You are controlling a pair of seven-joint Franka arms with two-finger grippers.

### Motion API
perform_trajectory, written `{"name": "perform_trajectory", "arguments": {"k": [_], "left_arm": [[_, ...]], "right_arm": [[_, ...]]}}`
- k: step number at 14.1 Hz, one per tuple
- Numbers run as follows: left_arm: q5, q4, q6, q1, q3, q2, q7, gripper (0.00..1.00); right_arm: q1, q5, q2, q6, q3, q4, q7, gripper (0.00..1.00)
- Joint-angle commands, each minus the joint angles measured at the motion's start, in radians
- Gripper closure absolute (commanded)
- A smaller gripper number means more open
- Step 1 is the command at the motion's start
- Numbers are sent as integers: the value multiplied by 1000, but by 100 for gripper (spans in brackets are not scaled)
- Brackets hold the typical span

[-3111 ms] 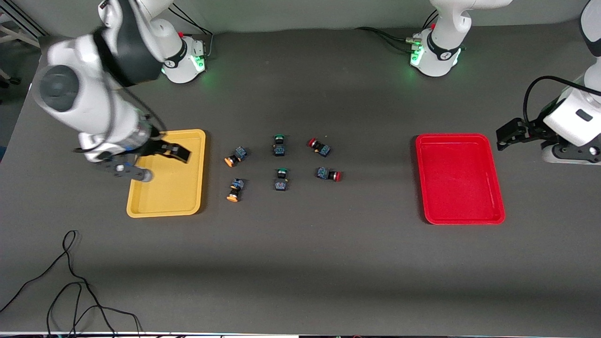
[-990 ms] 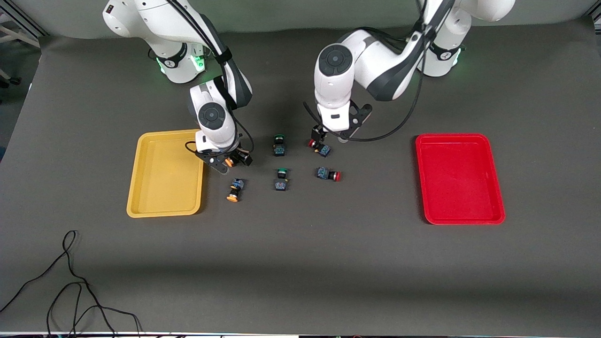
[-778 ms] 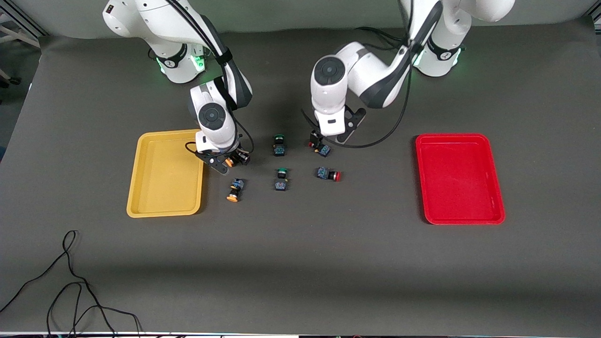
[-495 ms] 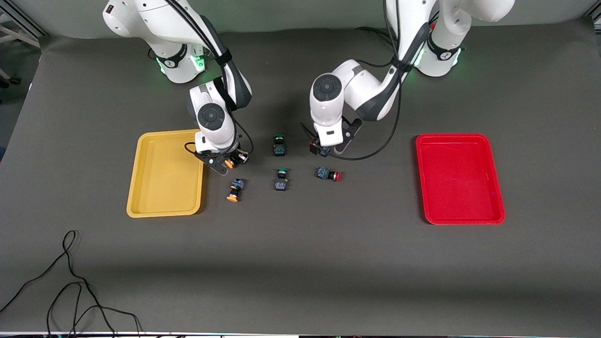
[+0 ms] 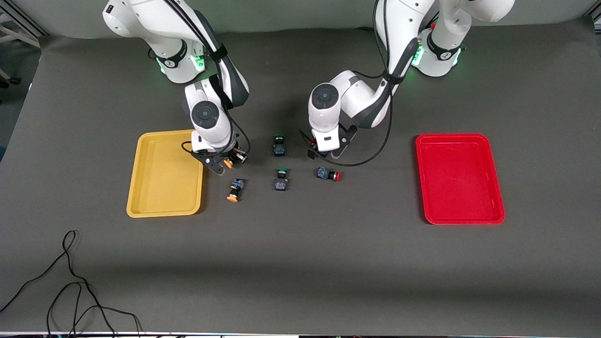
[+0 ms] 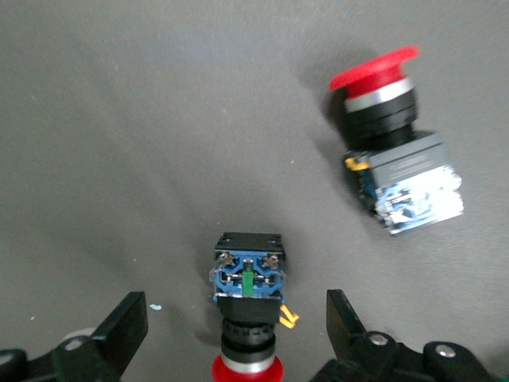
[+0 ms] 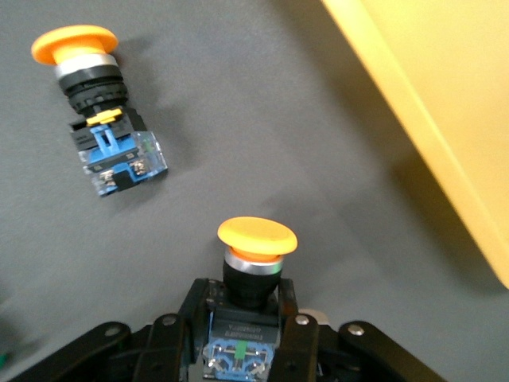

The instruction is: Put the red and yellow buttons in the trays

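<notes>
two green-capped switches (image 5: 279,144) (image 5: 281,179), a black cable (image 5: 61,281), dark table (image 5: 300,263)

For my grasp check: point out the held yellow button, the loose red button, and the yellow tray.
held yellow button (image 7: 257,236), right wrist view, orange cap.
loose red button (image 6: 374,69), left wrist view, red cap.
yellow tray (image 5: 164,178), front view, bare floor.

Tabletop (image 5: 300,263): matt dark grey, cloth-like. Trays, yellow (image 5: 141,188) and red (image 5: 460,216): smooth plastic, slight sheen. Button caps (image 7: 257,236): glossy plastic over metal collars.

Yellow tray (image 5: 164,206), red tray (image 5: 462,218), grey table (image 5: 328,263).
</notes>
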Motion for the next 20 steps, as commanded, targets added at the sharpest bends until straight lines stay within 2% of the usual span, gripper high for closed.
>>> {"name": "perform_trajectory", "arguments": {"k": [1,3,4,6,8,10,12,14,16,17,19,20], "left_arm": [[14,11,9,-29,20,12,-34,12],[14,11,9,-29,20,14,-32,41],[16,9,8,-28,22,14,-31,60],[16,11,5,-23,22,12,-22,81],[22,20,-15,-26,25,-6,-9,86],[54,73,-122,4,25,-56,68,86],[39,119,-266,69,19,-130,211,86],[22,103,-341,107,19,-223,408,90],[10,77,-438,179,19,-303,638,91],[2,60,-478,228,19,-345,762,94],[-32,0,-521,346,20,-431,993,95],[-33,-28,-550,403,22,-463,1099,95]], "right_arm": [[-1,17,-164,-151,-93,-13,-82,95],[0,2,-247,-232,-180,-13,-100,95],[2,-18,-272,-262,-208,-14,-105,95],[2,-122,-295,-291,-249,-23,-103,95],[2,-167,-296,-290,-289,-45,-105,95],[0,-231,-292,-285,-361,-53,-132,95],[2,-241,-290,-256,-476,-86,-288,93],[0,-241,-278,-143,-533,-160,-352,93],[-3,-241,-252,59,-549,-276,-376,92],[-3,-229,-223,126,-547,-299,-375,92],[-3,-210,-203,140,-547,-301,-373,87],[-3,-195,-203,140,-546,-301,-376,79]]}}
